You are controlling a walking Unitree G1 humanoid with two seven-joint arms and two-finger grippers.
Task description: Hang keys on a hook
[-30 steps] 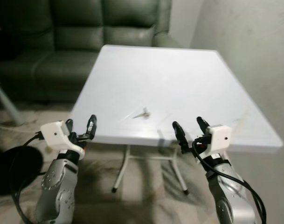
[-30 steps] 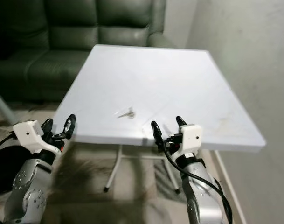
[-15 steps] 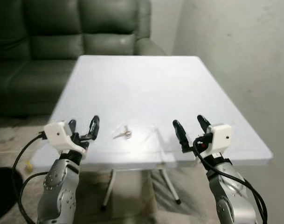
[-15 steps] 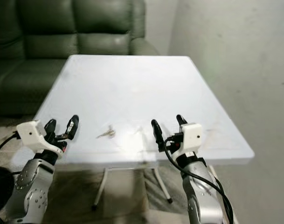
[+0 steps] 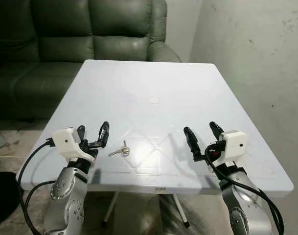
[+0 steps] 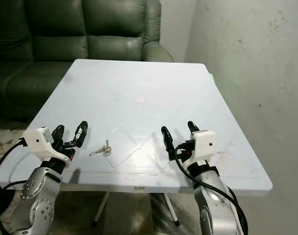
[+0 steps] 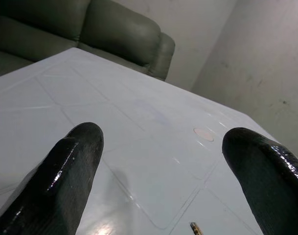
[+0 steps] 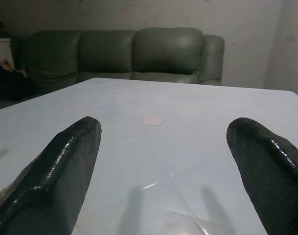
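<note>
My left gripper [image 5: 93,134] hovers over the near left part of the table [image 5: 153,78], fingers spread apart and holding nothing. My right gripper [image 5: 201,136] hovers over the near right part of the same table, fingers likewise apart and empty. Both are raised above the tabletop; neither touches it.

The keys [image 5: 120,151] lie flat on the white tabletop, near the front edge, just beside my left gripper on its inner side and well apart from my right gripper. They appear as a small bunch on a ring; finer detail is too small to tell. In the left wrist view a small tip of metal [image 7: 194,228] shows low between my left fingers [image 7: 65,181], probably part of the keys.

Further out, a small round mark [image 5: 153,100] sits near the middle of the table. A dark green sofa [image 5: 90,29] stands behind the table, and a bare wall [image 5: 256,58] runs along my right side. I see no hook here.

Step in hand, as I judge it: the approach to the pick-up. The keys are not yet grasped.

The next move calls for:
1. Bringing the left gripper over the keys, fingers kept apart.
2. Lowering until the fingertips straddle the bunch.
3. Closing on the ring, since flat keys on a smooth surface are likely to slide.
4. Finding the hook afterwards.
</note>
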